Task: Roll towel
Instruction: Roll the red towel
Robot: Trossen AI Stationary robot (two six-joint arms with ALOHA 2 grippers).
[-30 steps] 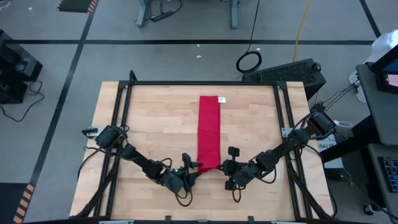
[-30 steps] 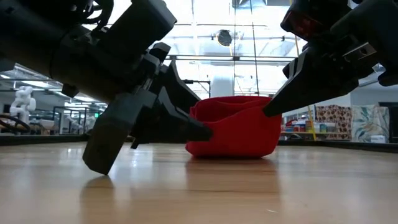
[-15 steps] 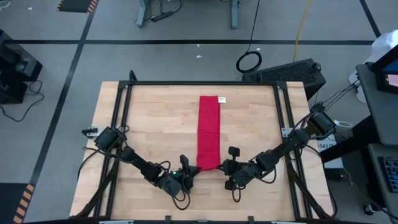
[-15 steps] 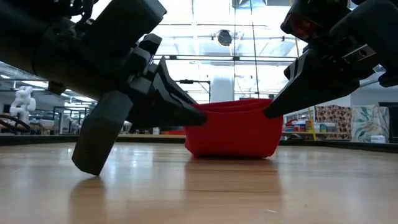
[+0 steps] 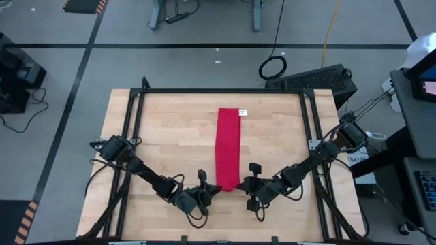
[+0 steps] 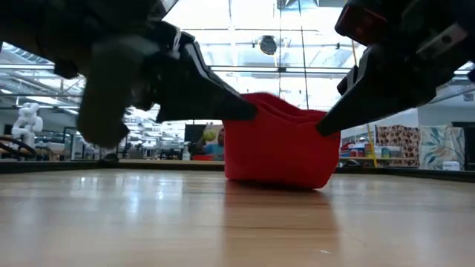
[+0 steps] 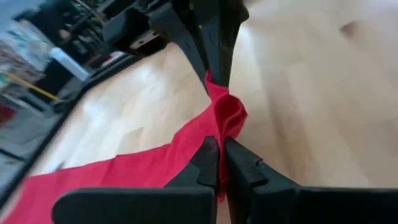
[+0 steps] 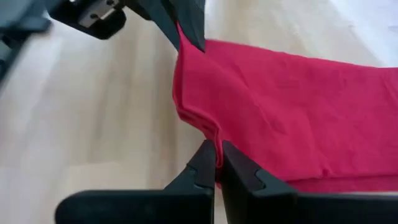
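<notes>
Both grippers, left (image 5: 210,191) and right (image 5: 243,186), pinch the long bright red cloth towel's (image 5: 228,144) end by the bench's near edge; roll evenly, corners level, cloth taut.

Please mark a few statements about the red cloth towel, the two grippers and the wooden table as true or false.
1. The bright red cloth towel lies as a long narrow strip on the wooden table. True.
2. Only the left gripper grips the towel. False: the right gripper pinches the same near end from the other side, both shut on cloth.
3. The small white tag sits at the end the grippers hold. False: it is at the far end, away from them.
4. In the low view, the gripped end is raised off the table. True: the fingers hold the fold's top edge above the wood.
5. The towel is already rolled up fully. False: most of it lies flat.
</notes>
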